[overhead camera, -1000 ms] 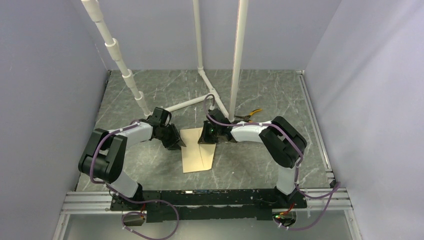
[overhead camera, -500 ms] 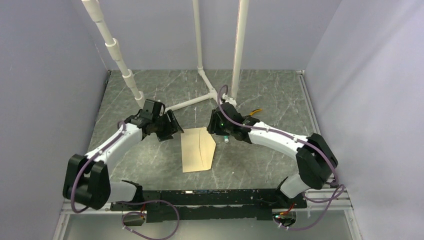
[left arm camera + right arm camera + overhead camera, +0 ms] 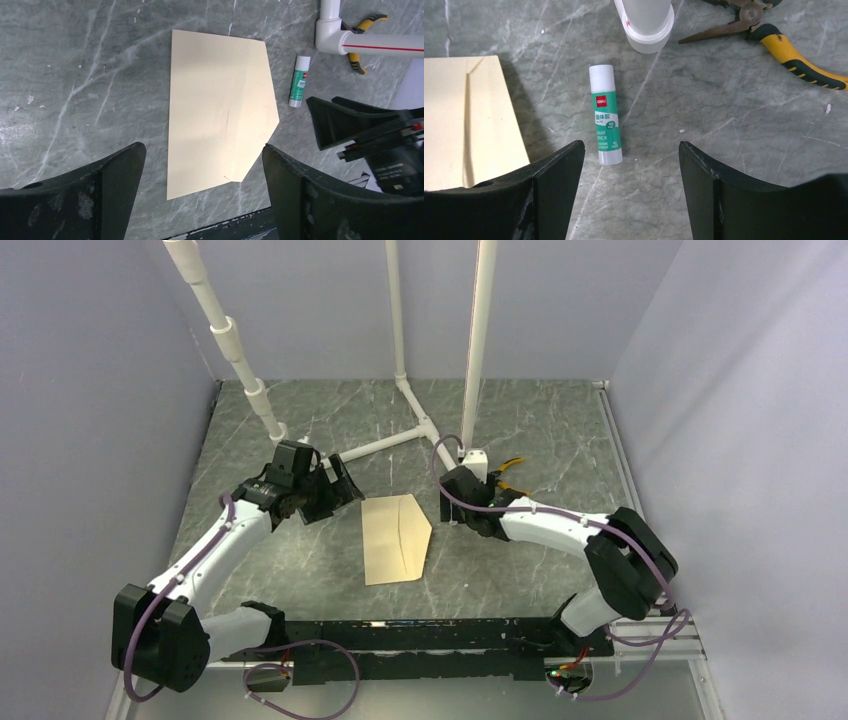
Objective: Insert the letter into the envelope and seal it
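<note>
A: Overhead: left gripper (image 3: pixel 336 490) stands just left of the envelope (image 3: pixel 396 538), jaws wide apart, empty. A second ago it sat at the envelope's edge.
B: Envelope unmoved. Smooth tan paper, flat on the grey veined table (image 3: pixel 300 570), tapered flap end toward the right arm, one crease. Letter: cannot tell whether it is inside.
A: Wrist views add a green-and-white glue stick (image 3: pixel 605 121) lying just right of the envelope; overhead, the right arm hides it.
B: Right gripper (image 3: pixel 462 512) above it, jaws apart, nothing held; earlier it was over the flap. Yellow-handled pliers (image 3: pixel 794 55) beyond, by the white pipe (image 3: pixel 646 20).
</note>
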Robot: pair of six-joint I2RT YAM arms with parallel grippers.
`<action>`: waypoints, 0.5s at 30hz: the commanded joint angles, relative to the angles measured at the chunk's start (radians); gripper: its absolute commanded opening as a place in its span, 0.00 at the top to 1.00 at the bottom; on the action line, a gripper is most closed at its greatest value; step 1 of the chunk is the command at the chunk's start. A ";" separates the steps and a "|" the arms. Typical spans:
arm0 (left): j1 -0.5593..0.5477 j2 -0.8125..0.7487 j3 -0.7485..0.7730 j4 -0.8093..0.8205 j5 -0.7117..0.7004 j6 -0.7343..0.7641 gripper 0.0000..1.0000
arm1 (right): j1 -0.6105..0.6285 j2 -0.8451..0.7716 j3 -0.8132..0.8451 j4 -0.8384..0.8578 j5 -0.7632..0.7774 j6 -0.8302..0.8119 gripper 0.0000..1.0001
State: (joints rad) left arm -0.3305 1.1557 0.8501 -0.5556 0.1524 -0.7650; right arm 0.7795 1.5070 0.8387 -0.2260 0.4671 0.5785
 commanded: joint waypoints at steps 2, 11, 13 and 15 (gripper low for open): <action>0.002 -0.027 -0.011 0.059 0.014 -0.020 0.07 | 0.009 0.010 -0.071 0.235 -0.019 -0.109 0.28; 0.004 -0.028 -0.017 0.052 0.004 -0.016 0.08 | 0.034 0.130 -0.047 0.269 -0.025 -0.107 0.47; 0.004 -0.035 -0.019 0.047 -0.001 -0.012 0.07 | 0.040 0.156 -0.031 0.238 -0.003 -0.087 0.51; 0.004 -0.043 -0.021 0.043 -0.006 -0.011 0.07 | 0.047 0.174 -0.021 0.208 0.028 -0.066 0.58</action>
State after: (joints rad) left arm -0.3305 1.1488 0.8375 -0.5343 0.1574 -0.7746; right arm 0.8135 1.6512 0.7715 0.0044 0.4446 0.4858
